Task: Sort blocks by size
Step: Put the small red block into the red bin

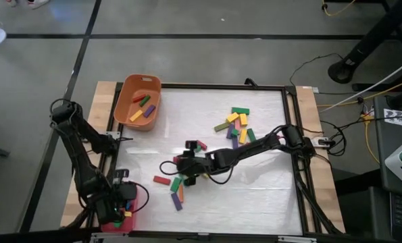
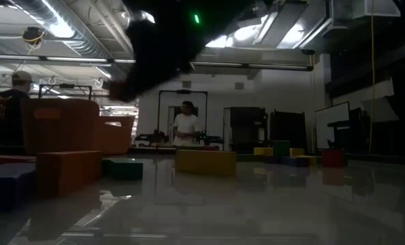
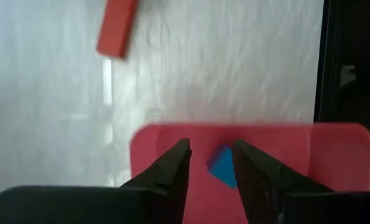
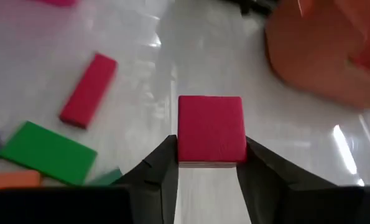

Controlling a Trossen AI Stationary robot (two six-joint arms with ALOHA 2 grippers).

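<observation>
Right gripper point(image 4: 206, 163) clamped on square red block point(image 4: 211, 129) (matte, apparently); left gripper point(image 3: 211, 163) narrow.

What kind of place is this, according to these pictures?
Probably a robotics lab or workshop. The low view shows exposed ceiling ducts and a person in a white shirt standing among dark equipment racks. From above, loose cables cross the grey floor beside the framed white table.

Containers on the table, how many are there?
2: the orange tub sits at upper left in the high view, and the red tray sits at lower left, partly under the left arm.
</observation>
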